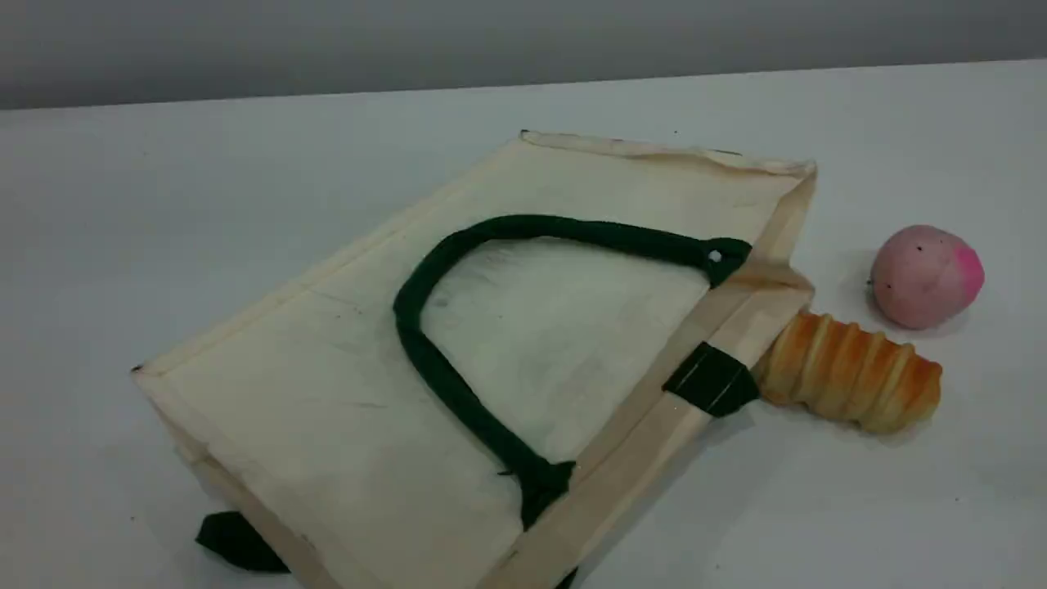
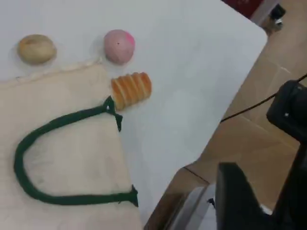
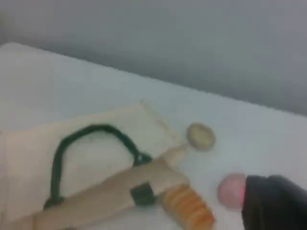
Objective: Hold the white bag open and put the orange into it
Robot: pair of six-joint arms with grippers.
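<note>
The white bag, a cream canvas tote, lies flat across the middle of the pale tabletop. Its dark green rope handle is looped on the upper face, and its mouth edge faces lower right. A ridged golden bread roll touches that edge beside a green patch. A pink ball sits just beside the roll, and a tan potato lies near the bag's corner. My right pincer is together. Whether my left pincer is apart, I cannot tell.
</note>
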